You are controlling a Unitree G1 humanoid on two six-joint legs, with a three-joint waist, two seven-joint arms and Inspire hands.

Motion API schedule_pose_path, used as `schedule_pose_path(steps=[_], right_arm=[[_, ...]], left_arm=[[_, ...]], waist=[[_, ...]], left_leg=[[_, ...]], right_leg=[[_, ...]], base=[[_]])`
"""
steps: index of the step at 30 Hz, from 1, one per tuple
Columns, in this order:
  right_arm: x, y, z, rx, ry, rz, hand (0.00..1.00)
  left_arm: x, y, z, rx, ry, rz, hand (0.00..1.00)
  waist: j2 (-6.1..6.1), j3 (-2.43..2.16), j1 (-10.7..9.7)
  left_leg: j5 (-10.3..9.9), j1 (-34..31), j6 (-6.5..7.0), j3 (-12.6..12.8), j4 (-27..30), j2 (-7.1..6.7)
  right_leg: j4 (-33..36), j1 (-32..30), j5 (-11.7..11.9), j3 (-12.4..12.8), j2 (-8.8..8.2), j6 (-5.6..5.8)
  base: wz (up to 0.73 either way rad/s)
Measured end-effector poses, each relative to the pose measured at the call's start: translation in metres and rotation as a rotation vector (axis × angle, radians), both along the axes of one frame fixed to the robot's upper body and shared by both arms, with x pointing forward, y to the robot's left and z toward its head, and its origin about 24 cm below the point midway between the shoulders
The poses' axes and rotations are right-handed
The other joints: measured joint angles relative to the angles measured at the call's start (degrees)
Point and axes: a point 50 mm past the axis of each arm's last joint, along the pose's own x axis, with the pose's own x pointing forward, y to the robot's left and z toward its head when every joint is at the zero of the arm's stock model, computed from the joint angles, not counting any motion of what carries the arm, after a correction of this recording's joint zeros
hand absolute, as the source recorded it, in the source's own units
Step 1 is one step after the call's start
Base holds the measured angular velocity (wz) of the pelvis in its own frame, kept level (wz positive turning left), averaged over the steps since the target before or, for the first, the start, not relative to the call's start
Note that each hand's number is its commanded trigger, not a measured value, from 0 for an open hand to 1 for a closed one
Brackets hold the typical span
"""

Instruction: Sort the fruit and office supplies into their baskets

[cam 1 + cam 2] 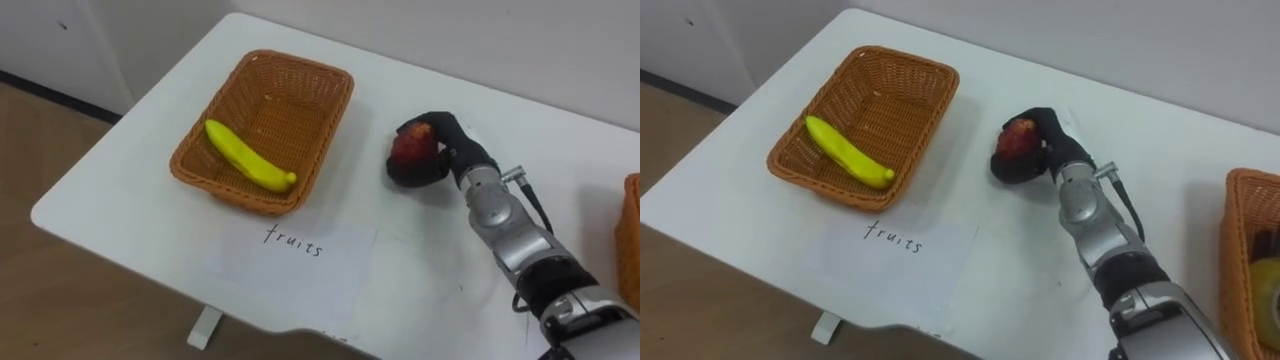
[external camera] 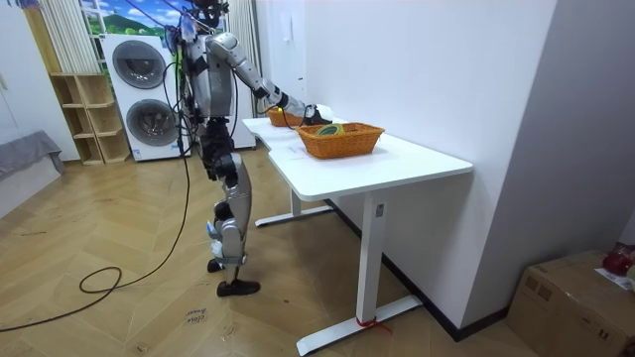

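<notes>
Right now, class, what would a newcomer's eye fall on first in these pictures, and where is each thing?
The right robot hand is curled round a red apple, just right of the wicker basket on the white table. A bright yellow banana lies slantwise in that basket, alone.

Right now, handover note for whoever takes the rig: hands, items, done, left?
Hands: right robot hand closing on apple, low over the table, just right of the fruit basket.
Done: banana lies in the fruit basket.
Left: apple into that basket. The second basket at the far right holds items I can't identify; check them.
</notes>
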Motion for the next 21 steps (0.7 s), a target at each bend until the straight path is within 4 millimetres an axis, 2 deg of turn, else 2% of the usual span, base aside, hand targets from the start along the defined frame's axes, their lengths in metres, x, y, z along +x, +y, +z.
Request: schedule_pose_path(steps=[2, 6, 8, 11, 16, 21], right_arm=[[-0.0004, 0.0003, -0.0011, 0.002, 0.014, 0.008, 1.00], [-0.0013, 0.0001, -0.0034, 0.001, 0.039, 0.014, 1.00], [-0.0016, 0.0001, -0.0046, 0.001, 0.057, 0.017, 1.00], [-0.0018, 0.0002, -0.0053, 0.016, 0.071, 0.021, 1.00], [-0.0013, 0.0009, -0.0047, 0.052, 0.085, 0.020, 1.00], [-0.0001, 0.0043, -0.0018, 0.068, 0.099, 0.056, 1.00]], left_arm=[[-0.0009, 0.0002, 0.0000, 0.002, 0.002, 0.001, 0.00], [-0.0019, 0.0003, -0.0001, 0.003, 0.005, 0.002, 0.00], [-0.0025, 0.0010, 0.0000, 0.005, 0.008, 0.003, 0.00], [-0.0025, 0.0014, 0.0000, 0.008, 0.013, 0.005, 0.00], [-0.0019, 0.0027, 0.0004, 0.015, 0.012, 0.006, 0.00], [-0.0029, 0.0046, 0.0007, 0.019, 0.014, 0.009, 0.00]], waist=[[-0.07, -0.24, 0.00], [-0.27, -0.39, 0.06], [-0.60, -0.83, 0.19], [-0.94, -1.10, 0.25], [-1.12, -1.19, -0.10], [-1.30, -1.02, -1.08]], left_leg=[[0.00, 0.05, 0.00, -0.01, -0.04, 0.00], [-0.01, 0.50, 0.00, 0.01, -0.15, 0.02], [-0.01, 0.69, 0.00, 0.03, -0.40, 0.05], [0.00, 1.02, 0.00, 0.09, -0.42, 0.05], [0.03, 1.28, 0.02, 0.22, -0.33, 0.04], [0.03, 2.17, 0.01, -0.50, -0.40, 0.00]], right_leg=[[0.02, 0.12, 0.00, 0.01, 0.04, 0.00], [-0.03, 0.73, 0.00, 0.03, 0.42, -0.01], [-0.05, 0.78, 0.00, 0.07, 0.46, -0.01], [-0.08, 0.84, 0.00, 0.00, 0.46, 0.00], [-0.15, 1.15, 0.00, 0.00, 0.22, 0.00], [-1.02, 2.83, 0.00, -0.38, 0.12, 0.00]], base=[[0.00], [0.00], [0.00], [0.00], [0.00], [0.07]])
